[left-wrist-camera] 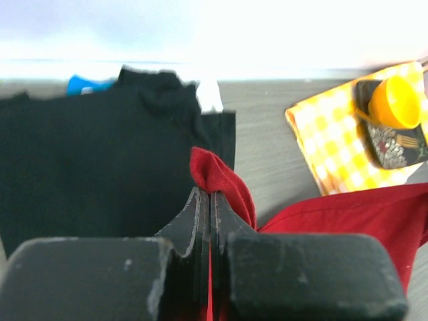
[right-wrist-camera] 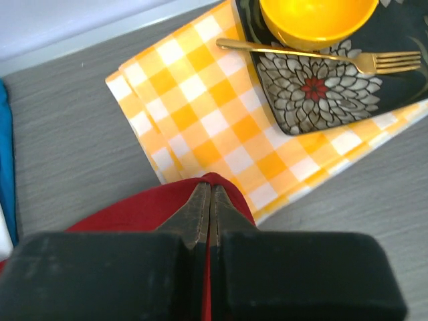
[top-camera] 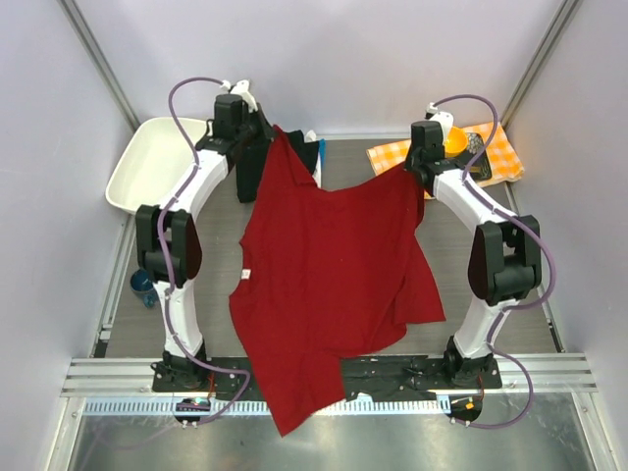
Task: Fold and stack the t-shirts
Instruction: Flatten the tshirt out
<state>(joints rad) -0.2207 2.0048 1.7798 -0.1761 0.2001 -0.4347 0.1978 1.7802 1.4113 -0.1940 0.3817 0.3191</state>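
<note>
A bright red t-shirt (top-camera: 334,265) hangs stretched between my two grippers and drapes toward me, its lower end falling past the table's near edge. My left gripper (top-camera: 278,135) is shut on one far corner of the shirt; the left wrist view shows the jaws (left-wrist-camera: 206,194) pinching a red fold (left-wrist-camera: 224,177). My right gripper (top-camera: 416,173) is shut on the other far corner (right-wrist-camera: 231,187), with its tips (right-wrist-camera: 209,188) pressed together. A folded black t-shirt (left-wrist-camera: 100,167) lies under the left gripper. A white strip (left-wrist-camera: 210,97) of cloth shows beyond it.
A white tray (top-camera: 147,162) sits at the far left. At the far right lies the orange-and-white checked cloth (right-wrist-camera: 200,100), carrying a black flowered plate (right-wrist-camera: 321,93), a yellow bowl (right-wrist-camera: 317,20) and a gold fork (right-wrist-camera: 301,53). A blue cup (top-camera: 142,285) stands by the left arm.
</note>
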